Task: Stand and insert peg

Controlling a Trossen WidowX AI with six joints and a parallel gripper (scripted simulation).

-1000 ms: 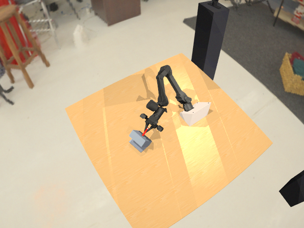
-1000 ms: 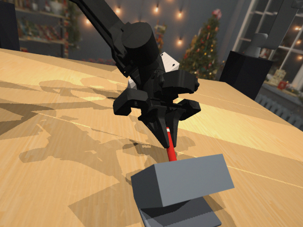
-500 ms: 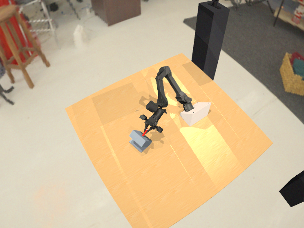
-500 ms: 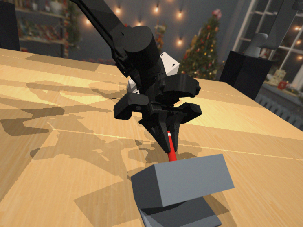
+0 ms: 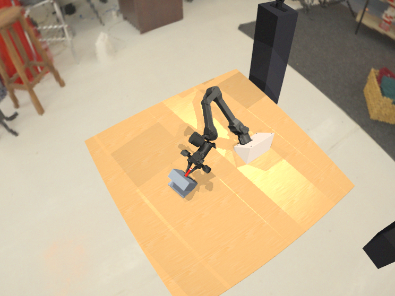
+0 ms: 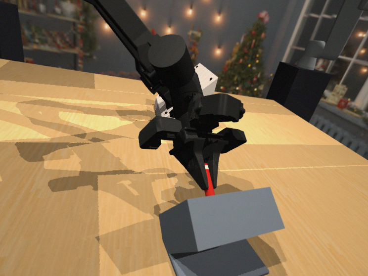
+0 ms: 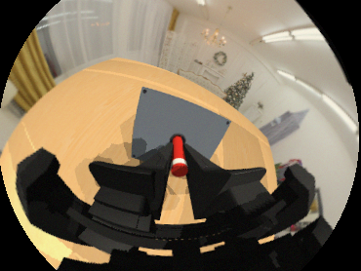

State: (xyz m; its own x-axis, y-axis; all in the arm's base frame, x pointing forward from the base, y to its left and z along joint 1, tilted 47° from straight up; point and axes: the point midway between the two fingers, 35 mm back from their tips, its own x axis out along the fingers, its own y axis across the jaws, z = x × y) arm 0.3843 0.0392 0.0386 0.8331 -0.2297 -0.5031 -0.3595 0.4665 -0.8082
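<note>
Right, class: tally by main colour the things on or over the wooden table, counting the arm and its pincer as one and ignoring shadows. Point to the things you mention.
Red: 1, the peg (image 5: 188, 172) (image 6: 209, 181) (image 7: 179, 147)
Grey: 1, the sloped panel (image 5: 182, 181) (image 6: 236, 218) (image 7: 180, 114)
White: 1, the block (image 5: 258, 147) (image 6: 206, 74)
Black: 1, the arm (image 5: 225, 111) (image 6: 123, 22) with its pincer (image 5: 190, 173) (image 6: 210, 187) (image 7: 179, 146)
Total: 4

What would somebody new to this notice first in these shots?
Probably the bright red peg with its white band, gripped between the black fingers of the gripper and pointing into the hole of the gray sloped panel. Next, the white block by the arm's base, and the decorated Christmas tree in the background.
</note>
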